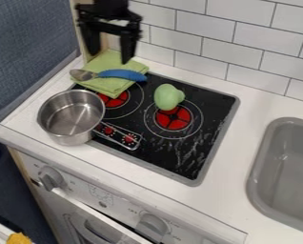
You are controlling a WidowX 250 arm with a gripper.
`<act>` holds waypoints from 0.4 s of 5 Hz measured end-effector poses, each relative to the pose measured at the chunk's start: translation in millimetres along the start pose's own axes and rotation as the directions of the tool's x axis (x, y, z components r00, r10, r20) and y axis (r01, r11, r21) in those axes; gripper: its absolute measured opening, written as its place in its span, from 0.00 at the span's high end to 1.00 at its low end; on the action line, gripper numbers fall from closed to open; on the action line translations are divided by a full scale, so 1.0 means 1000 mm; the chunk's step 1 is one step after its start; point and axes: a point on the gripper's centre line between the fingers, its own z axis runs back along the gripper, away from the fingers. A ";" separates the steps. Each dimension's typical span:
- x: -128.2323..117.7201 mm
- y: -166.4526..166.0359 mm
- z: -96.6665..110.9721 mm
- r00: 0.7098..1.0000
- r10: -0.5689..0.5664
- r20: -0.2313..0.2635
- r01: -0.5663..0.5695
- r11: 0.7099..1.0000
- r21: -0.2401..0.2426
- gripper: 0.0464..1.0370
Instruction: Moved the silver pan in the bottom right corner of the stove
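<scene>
Silver pan [72, 116], nearer the camera than the tool [109, 56], its fingers spread wide

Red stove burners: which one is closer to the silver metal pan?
The red burner partly covered by the folded light-green cloth; the other burner has the pale-green pear-shaped toy at its edge.

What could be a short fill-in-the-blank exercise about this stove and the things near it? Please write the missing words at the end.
The silver pan is nearer to the green cloth than to the grey ____.
The utensil lying across the cloth has a ____ handle.
The small knobs on the black stove are ____ in colour.
The fingers of the gripper stand ____, not closed together.

Missing words: sink; blue; red; apart.
</scene>
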 end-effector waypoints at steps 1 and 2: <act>-0.018 0.023 0.010 1.000 0.003 0.024 -0.003 1.000 0.000 0.04; -0.031 0.037 -0.006 0.992 -0.121 0.039 0.121 0.993 0.005 0.04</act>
